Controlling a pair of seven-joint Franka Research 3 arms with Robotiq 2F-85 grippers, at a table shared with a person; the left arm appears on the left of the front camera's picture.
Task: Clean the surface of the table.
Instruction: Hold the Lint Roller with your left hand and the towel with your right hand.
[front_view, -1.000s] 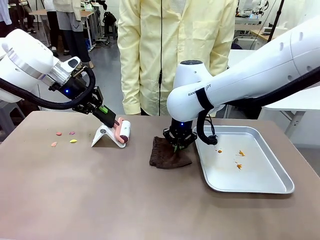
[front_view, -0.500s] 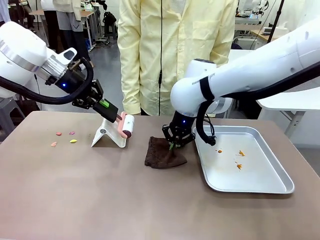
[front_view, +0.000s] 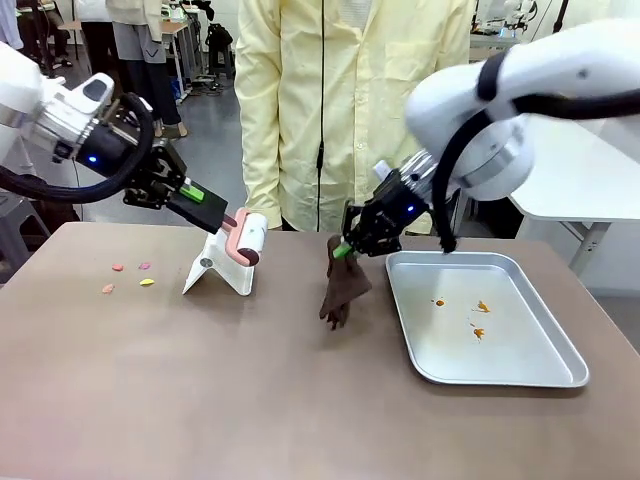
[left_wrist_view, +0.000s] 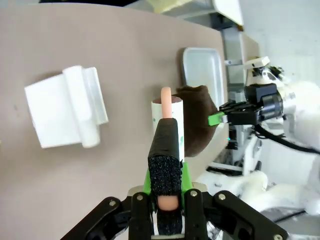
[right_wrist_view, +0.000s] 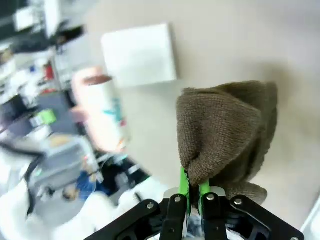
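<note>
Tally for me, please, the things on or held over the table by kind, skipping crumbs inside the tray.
Lint roller: 1
White stand: 1
Brown cloth: 1
Steel tray: 1
Scraps on the table: 4
Total: 8

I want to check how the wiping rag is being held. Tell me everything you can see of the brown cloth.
The brown cloth is dark brown, soft, knitted-looking fabric, bunched into loose folds. It hangs lengthwise from the right gripper, whose green-padded fingers are shut on its upper edge. It hangs over the table, just left of the steel tray. Its lower tip comes down close to the tabletop; whether it touches cannot be told.
</note>
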